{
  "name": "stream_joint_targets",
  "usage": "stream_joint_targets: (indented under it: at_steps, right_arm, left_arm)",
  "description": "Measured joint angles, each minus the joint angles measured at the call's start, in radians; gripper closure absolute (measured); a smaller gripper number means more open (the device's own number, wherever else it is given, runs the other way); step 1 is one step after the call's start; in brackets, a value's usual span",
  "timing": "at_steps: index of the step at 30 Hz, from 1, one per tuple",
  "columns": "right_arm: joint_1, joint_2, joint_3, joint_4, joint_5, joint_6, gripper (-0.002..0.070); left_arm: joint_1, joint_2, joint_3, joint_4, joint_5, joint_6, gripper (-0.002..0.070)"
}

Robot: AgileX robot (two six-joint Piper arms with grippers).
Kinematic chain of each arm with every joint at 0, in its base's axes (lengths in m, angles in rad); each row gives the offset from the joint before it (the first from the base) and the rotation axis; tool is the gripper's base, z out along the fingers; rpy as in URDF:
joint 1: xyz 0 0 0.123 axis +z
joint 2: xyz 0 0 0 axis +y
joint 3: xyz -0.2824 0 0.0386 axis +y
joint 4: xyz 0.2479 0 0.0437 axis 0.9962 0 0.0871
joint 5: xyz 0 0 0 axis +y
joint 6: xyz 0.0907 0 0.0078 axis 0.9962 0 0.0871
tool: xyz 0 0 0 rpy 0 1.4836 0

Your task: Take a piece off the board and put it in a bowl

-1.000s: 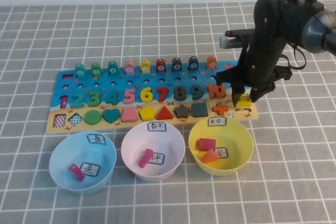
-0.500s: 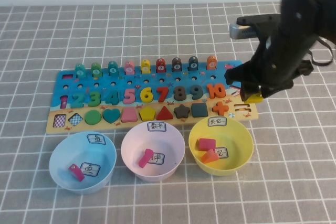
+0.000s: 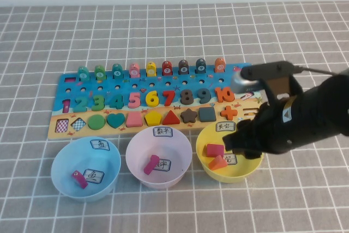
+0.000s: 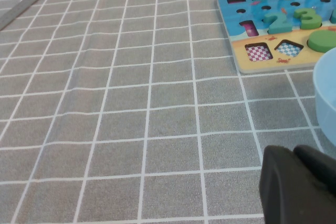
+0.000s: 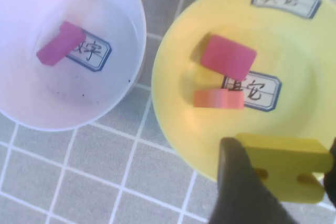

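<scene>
The puzzle board (image 3: 82,83) lies across the table's middle with coloured numbers and shapes in it. Three bowls stand in front of it: blue (image 3: 62,159), pink (image 3: 136,148) and yellow (image 3: 204,137). My right gripper (image 5: 278,174) is shut on a yellow equals-sign piece (image 5: 286,163) and holds it above the yellow bowl's (image 5: 173,103) near rim; in the high view the arm (image 3: 289,124) covers the bowl's right side and the piece. That bowl holds a pink block (image 5: 228,55) and an orange-pink piece (image 5: 218,98). My left gripper (image 4: 299,182) is parked low over bare cloth, left of the board (image 4: 262,66).
The pink bowl (image 5: 21,103) holds one pink piece (image 5: 60,43); the blue bowl holds one magenta piece (image 3: 79,179). Fish pegs (image 3: 151,69) stand along the board's far edge. Grey checked cloth (image 3: 163,211) covers the table all round.
My right arm has swung from the board's right end toward me and up, carrying the yellow piece over the yellow bowl. The equals slot on the board is now bare. The left arm has not moved.
</scene>
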Motion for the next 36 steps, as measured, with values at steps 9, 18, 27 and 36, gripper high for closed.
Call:
stream_joint_targets:
  at_steps: [9, 18, 27, 36]
  right_arm:
    - [0.01, 0.0, 0.068, -0.004, -0.075, 0.0, 0.0379]
    - [0.01, 0.0, 0.102, -0.006, -0.172, 0.0, 0.0379]
    - [0.01, 0.044, 0.102, -0.008, -0.18, 0.0, 0.0379]
    - [0.01, 0.062, 0.102, -0.005, -0.228, 0.0, 0.0379]
  left_arm:
    - [0.0, 0.0, 0.0, 0.0, 0.0, 0.0, 0.0677]
    - [0.0, 0.0, 0.0, 0.0, 0.0, 0.0, 0.0677]
    - [0.0, 0.0, 0.0, 0.0, 0.0, 0.0, 0.0677]
    - [0.0, 0.0, 0.0, 0.0, 0.0, 0.0, 0.0677]
